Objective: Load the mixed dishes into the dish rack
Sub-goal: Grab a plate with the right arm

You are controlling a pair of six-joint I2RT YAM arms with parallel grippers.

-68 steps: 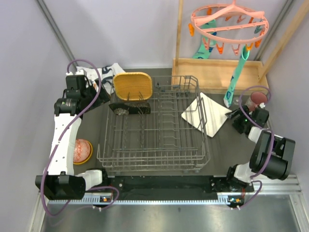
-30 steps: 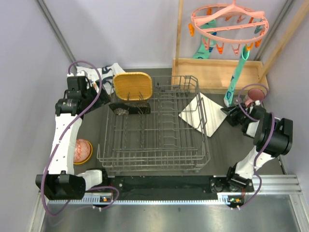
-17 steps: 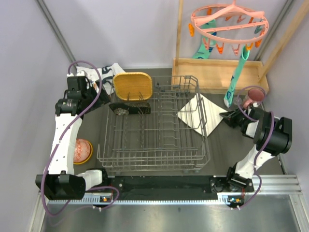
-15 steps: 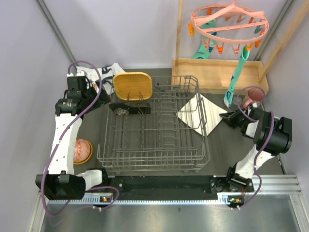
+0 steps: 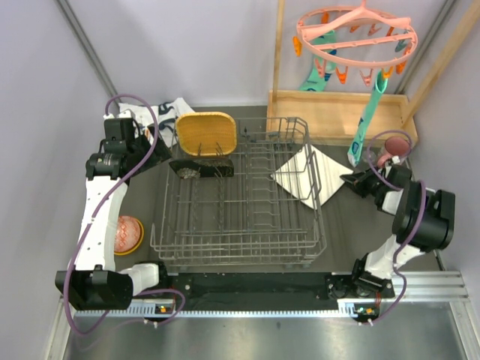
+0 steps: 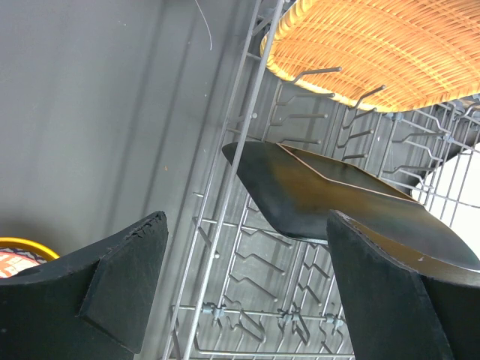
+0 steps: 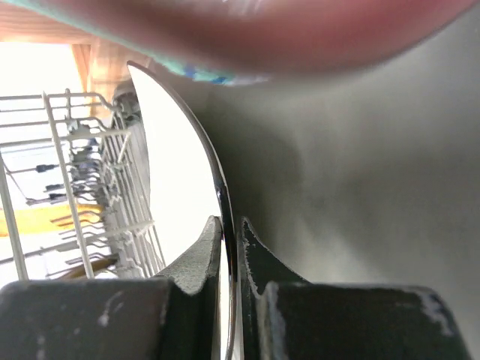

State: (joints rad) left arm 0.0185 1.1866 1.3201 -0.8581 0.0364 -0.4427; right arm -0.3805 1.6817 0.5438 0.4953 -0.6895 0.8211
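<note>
Dark desk (image 5: 341,225) between lilac walls, dish rack (image 5: 240,196) at centre. Noted in the rack's far-left corner: yellow woven basket (image 5: 206,133) on edge, black floral plate (image 5: 201,167) just in front of it, tilted among the prongs. On the desk left of the rack: orange bowl (image 5: 127,234). Right of the rack, well apart: pink cup (image 5: 396,148). Against the rack's right wall, tilted: pale plate (image 5: 304,176).

Step in hand, by judgement: picking up the pale plate. Pinched shut on its thin rim, at the corner farthest from the rack: right claw (image 7: 227,244). Spread wide and holding nothing, above the black floral plate at the rack's far-left corner: left claw (image 6: 247,221).

Next, probably: lift clear of the rack's right wall, keep the plate on edge, lower between two rows of prongs. Thin pinch near one corner, so some risk of swing or slip.

Hard to make out: plate face blown out white in the right wrist view, top blocked by a pink blur. Cannot tell whether the plate's lower edge touches the desk. Other dishes not found.
</note>
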